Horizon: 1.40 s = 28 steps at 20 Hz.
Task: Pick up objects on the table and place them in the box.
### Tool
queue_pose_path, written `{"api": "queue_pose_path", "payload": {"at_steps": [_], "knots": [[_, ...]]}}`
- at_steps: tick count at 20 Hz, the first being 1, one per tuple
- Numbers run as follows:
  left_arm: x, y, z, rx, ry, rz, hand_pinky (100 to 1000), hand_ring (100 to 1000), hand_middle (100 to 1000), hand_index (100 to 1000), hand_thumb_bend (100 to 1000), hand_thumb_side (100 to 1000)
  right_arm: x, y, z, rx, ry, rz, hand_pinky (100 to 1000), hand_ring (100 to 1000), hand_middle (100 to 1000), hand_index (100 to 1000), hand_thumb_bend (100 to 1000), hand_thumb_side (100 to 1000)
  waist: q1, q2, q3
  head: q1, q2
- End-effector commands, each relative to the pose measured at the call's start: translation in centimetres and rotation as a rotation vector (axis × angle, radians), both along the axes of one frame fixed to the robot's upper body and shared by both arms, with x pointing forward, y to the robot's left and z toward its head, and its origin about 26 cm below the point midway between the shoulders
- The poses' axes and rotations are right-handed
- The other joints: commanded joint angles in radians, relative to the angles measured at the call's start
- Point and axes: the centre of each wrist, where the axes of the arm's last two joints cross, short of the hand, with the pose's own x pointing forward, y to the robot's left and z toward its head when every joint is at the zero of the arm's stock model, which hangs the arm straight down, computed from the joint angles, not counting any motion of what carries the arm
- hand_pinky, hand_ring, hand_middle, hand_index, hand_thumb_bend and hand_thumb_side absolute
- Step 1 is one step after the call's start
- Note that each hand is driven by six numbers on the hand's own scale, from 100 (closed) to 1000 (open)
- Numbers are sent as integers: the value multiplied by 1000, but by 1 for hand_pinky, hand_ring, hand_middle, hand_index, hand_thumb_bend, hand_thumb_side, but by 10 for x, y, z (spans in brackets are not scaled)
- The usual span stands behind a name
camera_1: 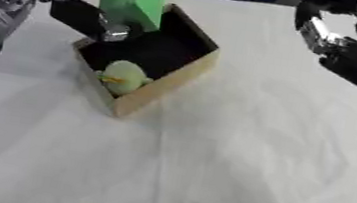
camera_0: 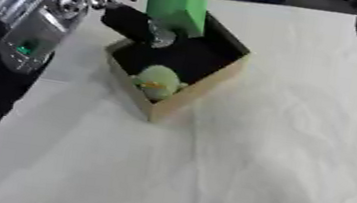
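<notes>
- The left hand (camera_0: 132, 23) reaches over the box (camera_0: 197, 88), its fingers curled round a green block (camera_0: 178, 0) held above the box's far corner.
- A pale green toy (camera_0: 158, 80) lies inside the box, in its near corner.
- The box sits on the white worktop (camera_0: 282, 139).
- The right hand (camera_1: 349, 50) hangs well right of the box; I cannot tell how its fingers stand.

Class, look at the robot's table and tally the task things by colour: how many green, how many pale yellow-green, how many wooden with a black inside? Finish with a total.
Green: 1, the green block held over the box by the left hand.
Pale yellow-green: 1, the round soft toy lying inside the box.
Wooden with a black inside: 1, the box.
Total: 3
</notes>
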Motion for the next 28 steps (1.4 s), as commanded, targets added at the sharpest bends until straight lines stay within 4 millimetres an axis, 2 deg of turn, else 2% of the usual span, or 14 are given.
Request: {"api": "queue_pose_path", "payload": {"at_steps": [1,3,5,6,8,14,18,20,22,23,26,28], "knots": [[5,-1,0,25,11,-16,605,774,733,863,600,746,-4,0,8,-5,-26,7,881,869,797,903,100,934,0,-17,-3,3,-11],[9,1,-5,47,34,-10,616,785,748,872,669,751,-4,0,8,-3,-26,6,881,869,797,904,100,935,0,-17,-3,0,-12],[13,4,-8,69,45,16,645,813,775,886,818,761,-4,0,8,-2,-25,5,882,869,797,904,101,935,1,-18,-2,-3,-12],[14,6,-10,80,46,32,661,826,779,889,932,787,-4,0,8,-1,-25,5,882,869,797,904,102,937,1,-18,-2,-4,-12],[16,8,-12,101,44,66,686,843,786,896,1000,818,-4,0,8,1,-24,5,882,869,797,904,103,939,1,-18,-1,-4,-13],[17,10,-14,127,35,96,694,852,793,903,1000,820,-4,-1,6,5,-22,0,882,869,797,904,108,942,-2,-19,-2,-5,-13],[14,11,-13,119,16,100,682,845,789,900,938,824,-3,-2,6,8,-21,-3,882,869,797,904,110,943,-5,-20,-1,-3,-11],[10,12,-8,90,-13,90,666,833,783,893,864,835,-3,-3,6,10,-20,-7,883,869,797,904,110,943,-6,-21,1,-5,-8],[3,12,0,44,-59,76,646,818,777,887,828,864,-3,-3,5,11,-20,-10,882,869,797,904,110,943,-7,-22,2,-8,-6],[-4,14,7,7,-98,65,624,803,767,878,732,882,-3,-4,5,12,-20,-13,882,869,797,904,109,943,-8,-22,4,-11,-5],[-30,19,29,-117,-240,42,588,772,755,866,537,939,-3,-5,5,16,-24,-20,882,870,796,903,101,944,-9,-25,10,-19,0],[-50,24,36,-205,-307,21,575,755,749,858,486,929,-4,-6,6,25,-34,-29,881,869,793,902,100,947,-8,-27,16,-24,4]]}}
